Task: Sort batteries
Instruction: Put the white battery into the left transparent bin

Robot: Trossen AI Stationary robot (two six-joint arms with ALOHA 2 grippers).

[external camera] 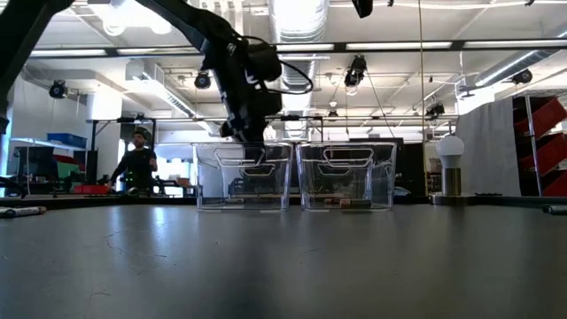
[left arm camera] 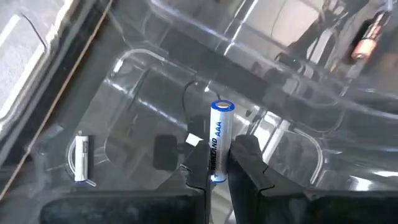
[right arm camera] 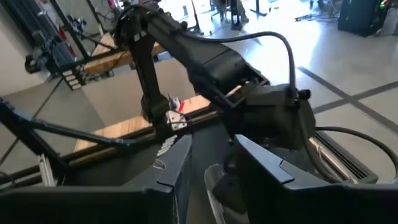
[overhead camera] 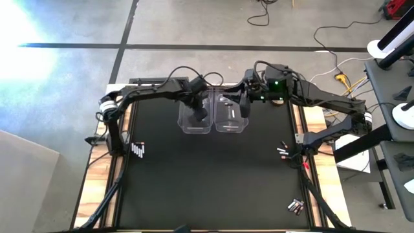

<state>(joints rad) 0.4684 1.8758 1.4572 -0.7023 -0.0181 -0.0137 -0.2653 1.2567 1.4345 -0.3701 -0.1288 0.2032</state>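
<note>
Clear left bin (overhead camera: 195, 116): we see the left gripper (left arm camera: 219, 163) inside it, jaws pinching a white AAA battery (left arm camera: 217, 140); right gripper (right arm camera: 208, 163) over the neighbouring bin (overhead camera: 231, 114), jaws spread.

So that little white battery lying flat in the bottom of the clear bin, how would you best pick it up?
Grip the white battery across its round middle, coming straight down through the open top of the left bin, fingers on either side of its length. It lies flat, so its ends offer less hold, and the walls block a sideways approach.
</note>
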